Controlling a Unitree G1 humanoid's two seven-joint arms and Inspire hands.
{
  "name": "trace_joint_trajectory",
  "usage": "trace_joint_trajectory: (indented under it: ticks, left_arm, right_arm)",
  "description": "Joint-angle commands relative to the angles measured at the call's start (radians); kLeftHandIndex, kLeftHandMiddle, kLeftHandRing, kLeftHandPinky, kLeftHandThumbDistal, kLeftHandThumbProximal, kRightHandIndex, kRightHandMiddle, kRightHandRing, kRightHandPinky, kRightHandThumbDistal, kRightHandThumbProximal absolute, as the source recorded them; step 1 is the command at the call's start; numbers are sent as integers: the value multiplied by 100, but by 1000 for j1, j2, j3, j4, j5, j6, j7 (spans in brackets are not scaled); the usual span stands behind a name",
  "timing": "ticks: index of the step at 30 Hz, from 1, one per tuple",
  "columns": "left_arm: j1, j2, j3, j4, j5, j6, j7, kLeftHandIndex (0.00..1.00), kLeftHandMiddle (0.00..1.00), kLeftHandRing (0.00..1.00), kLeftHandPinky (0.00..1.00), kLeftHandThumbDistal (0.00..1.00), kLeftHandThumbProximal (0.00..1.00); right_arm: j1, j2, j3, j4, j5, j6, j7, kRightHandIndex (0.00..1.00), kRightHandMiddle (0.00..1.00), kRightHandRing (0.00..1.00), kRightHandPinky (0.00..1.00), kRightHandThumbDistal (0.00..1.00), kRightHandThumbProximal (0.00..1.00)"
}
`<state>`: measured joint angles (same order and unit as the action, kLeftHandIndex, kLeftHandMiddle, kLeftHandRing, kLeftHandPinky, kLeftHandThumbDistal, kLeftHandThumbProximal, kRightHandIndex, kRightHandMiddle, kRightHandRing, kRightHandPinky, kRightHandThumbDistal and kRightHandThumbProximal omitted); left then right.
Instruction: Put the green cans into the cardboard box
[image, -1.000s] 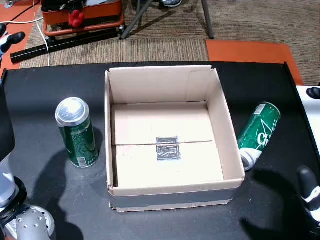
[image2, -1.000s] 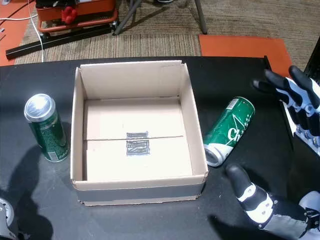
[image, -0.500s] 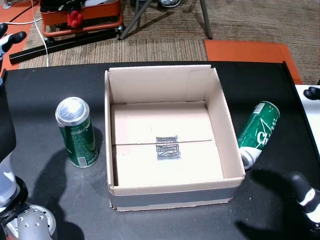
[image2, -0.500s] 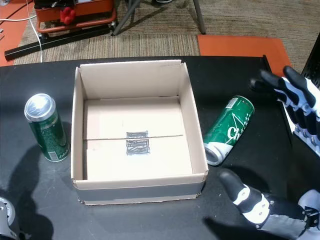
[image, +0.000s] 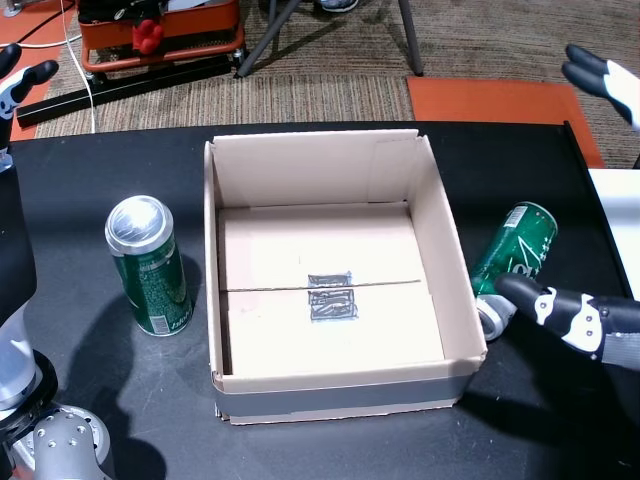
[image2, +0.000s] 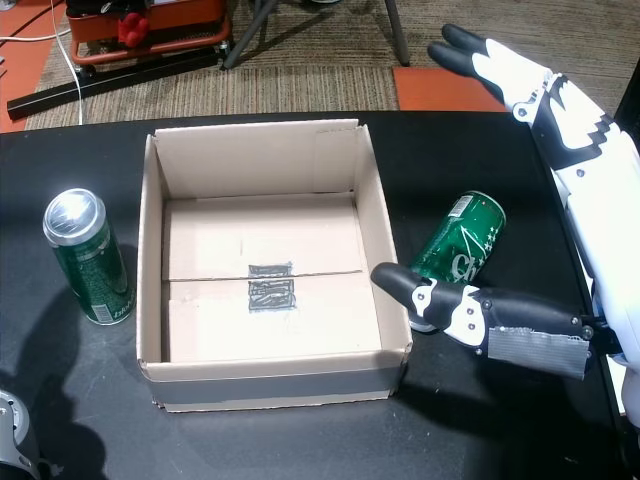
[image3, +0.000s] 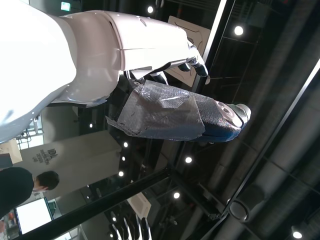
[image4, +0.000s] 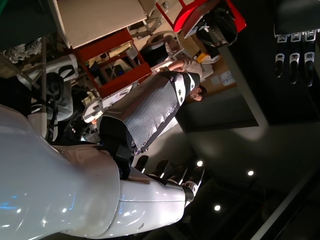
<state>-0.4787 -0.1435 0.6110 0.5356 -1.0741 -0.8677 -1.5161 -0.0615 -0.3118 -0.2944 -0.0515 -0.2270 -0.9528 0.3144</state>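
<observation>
Open cardboard box sits mid-table on the black table; its interior holds no cans. One green can stands upright at the box's 9 o'clock, near but clear of the wall. A second green can lies tilted at the box's 3 o'clock, its lower end just beside the box's near corner. Right hand is spread wide, holding nothing: thumb at the can's lower end, fingers raised past its 12 o'clock side. Contact between thumb and can cannot be confirmed. Left hand: fingers extended and apart in the wrist view, nothing held.
</observation>
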Motion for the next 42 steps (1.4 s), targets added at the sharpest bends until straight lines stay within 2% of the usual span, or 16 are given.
trace_joint_trajectory:
  ticks: [1,4,6,10,15,19,28,32,34,38,42]
  left_arm:
    - [0,9,12,13,-10,21,-14,73,81,97,93,62,73]
    - [-2,8,17,15,-6,21,-12,72,81,97,93,62,73]
    - [-6,10,20,21,0,15,-13,72,81,97,93,63,74]
    - [-6,6,20,22,8,14,-3,71,80,97,92,63,73]
    - [-9,-1,19,27,16,-6,2,71,80,96,91,63,74]
    - [-15,0,19,35,9,3,-6,70,80,97,92,64,73]
    - [-17,-5,20,35,16,-10,6,71,80,96,92,65,75]
    - [-21,-5,20,41,17,-21,4,71,80,97,92,66,76]
    - [-22,-5,19,43,16,-21,3,70,80,97,92,66,78]
    - [-23,-10,19,42,15,-28,4,69,79,97,92,67,78]
    - [-20,-12,16,37,12,-19,2,70,79,97,92,66,77]
  right_arm:
    - [-24,-77,31,-86,19,100,39,71,81,88,82,100,11]
    - [-16,-123,48,-141,37,187,45,69,80,87,81,100,11]
    - [-8,-156,54,-165,57,238,54,69,80,87,82,100,7]
    - [10,-276,45,-192,155,361,145,75,84,90,87,100,0]
    - [1,-399,32,-215,245,485,246,76,83,89,85,100,0]
    - [-10,-450,30,-217,256,526,282,76,82,88,85,100,0]
    - [-52,-477,50,-109,238,510,290,76,83,90,89,100,0]
    - [-86,-494,77,-25,141,486,264,79,85,91,88,100,3]
    - [-109,-504,97,21,60,471,233,78,84,90,87,100,6]
    - [-165,-538,158,128,-105,453,180,78,84,90,86,100,7]
    - [-229,-564,227,276,-235,341,80,75,77,82,79,100,3]
